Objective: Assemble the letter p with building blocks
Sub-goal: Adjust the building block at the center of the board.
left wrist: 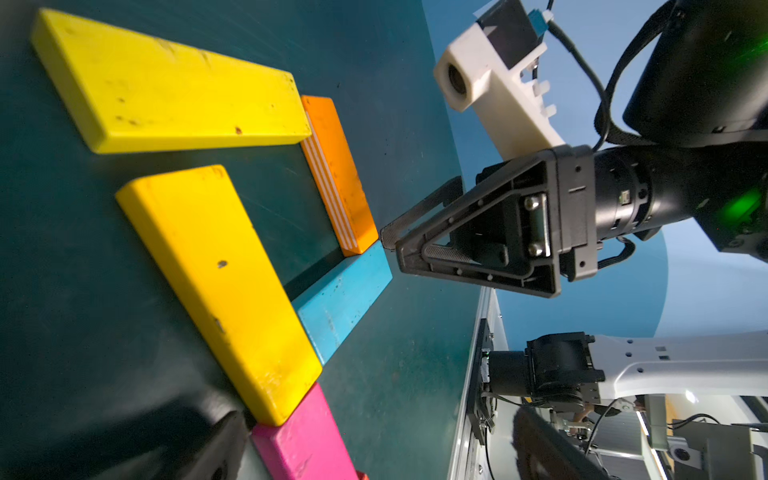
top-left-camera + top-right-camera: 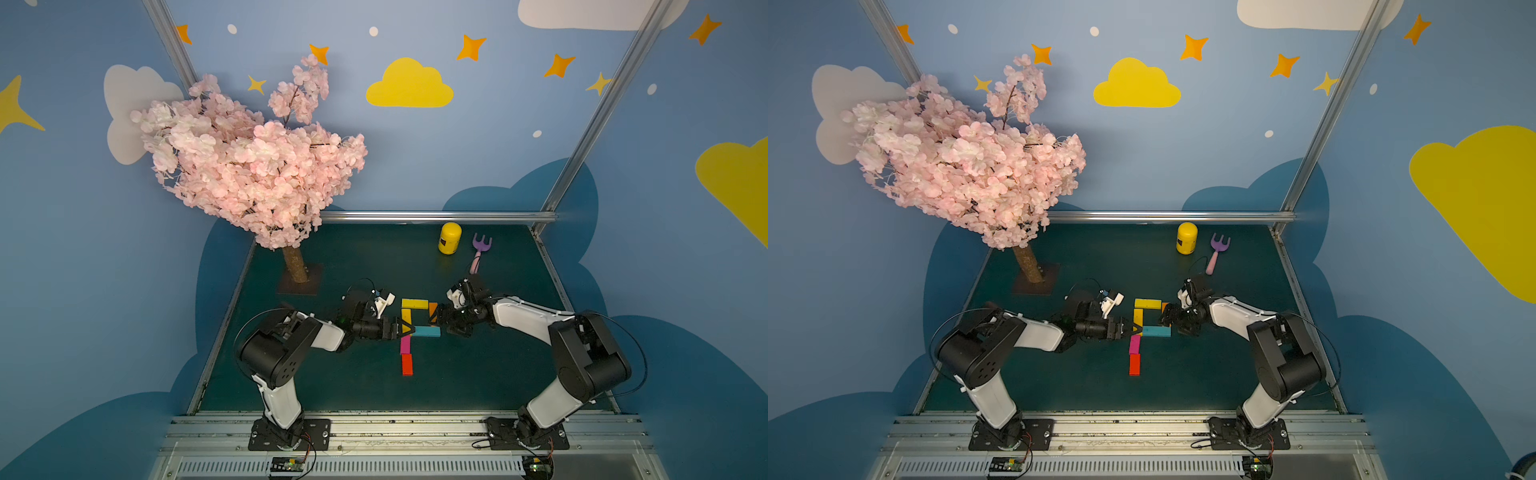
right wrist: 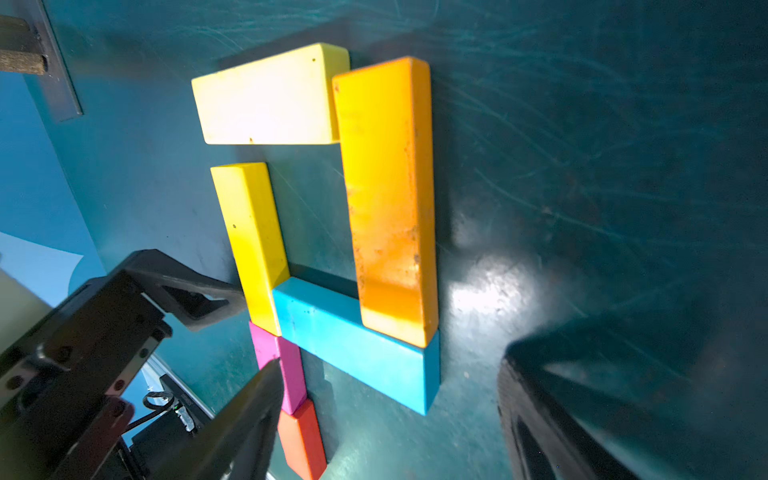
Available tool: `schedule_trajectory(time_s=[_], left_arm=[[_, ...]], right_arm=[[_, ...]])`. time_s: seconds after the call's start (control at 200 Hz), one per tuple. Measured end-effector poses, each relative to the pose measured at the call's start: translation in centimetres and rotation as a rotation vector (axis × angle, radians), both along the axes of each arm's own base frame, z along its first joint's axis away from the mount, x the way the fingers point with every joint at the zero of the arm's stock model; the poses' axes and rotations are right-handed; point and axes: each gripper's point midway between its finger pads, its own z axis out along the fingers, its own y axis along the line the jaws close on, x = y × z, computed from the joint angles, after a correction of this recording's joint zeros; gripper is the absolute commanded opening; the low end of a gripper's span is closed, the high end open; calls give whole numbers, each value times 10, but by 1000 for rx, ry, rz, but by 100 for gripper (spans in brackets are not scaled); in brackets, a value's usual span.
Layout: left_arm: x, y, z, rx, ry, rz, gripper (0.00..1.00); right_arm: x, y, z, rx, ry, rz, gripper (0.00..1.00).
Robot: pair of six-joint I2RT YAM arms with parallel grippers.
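The letter p lies flat on the green table (image 2: 340, 374) in both top views. Its stem runs from a yellow block (image 2: 407, 320) through a magenta block (image 2: 405, 345) to a red block (image 2: 407, 364). A second yellow block (image 2: 414, 303), an orange block (image 2: 433, 309) and a teal block (image 2: 427, 331) form the loop. My left gripper (image 2: 406, 329) is open at the stem's left side, one fingertip against the yellow stem block (image 3: 253, 241). My right gripper (image 2: 438, 319) is open, its tips beside the orange-teal corner (image 1: 374, 249). Neither holds anything.
A yellow can (image 2: 449, 237) and a purple-pink toy rake (image 2: 478, 251) stand at the back right. A pink blossom tree (image 2: 253, 166) on a square base (image 2: 299, 282) fills the back left. Metal rails edge the table.
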Motion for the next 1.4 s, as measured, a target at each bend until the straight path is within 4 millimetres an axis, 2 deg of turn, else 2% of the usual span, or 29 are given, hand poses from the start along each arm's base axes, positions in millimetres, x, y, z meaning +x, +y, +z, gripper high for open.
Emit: schedule_trajectory(time_s=[0.125,0.2,0.44,0.701,1.402], left_arm=[[-2,7,15,19,-54,1,100],[-8,11,17,28,-66,-6,100],[-41,23,-14,97,17,-31,100],[-52,18,-13,99,11,-61,100],[-61,3,-13,74,-1,-107,100]], right_arm=[[0,0,0,0,0,0,81],[0,0,0,0,0,0,81],[-1,1,0,-1,0,4,81],[-3,3,0,-3,-1,12,81],[-4,5,-1,-6,-2,18,81]])
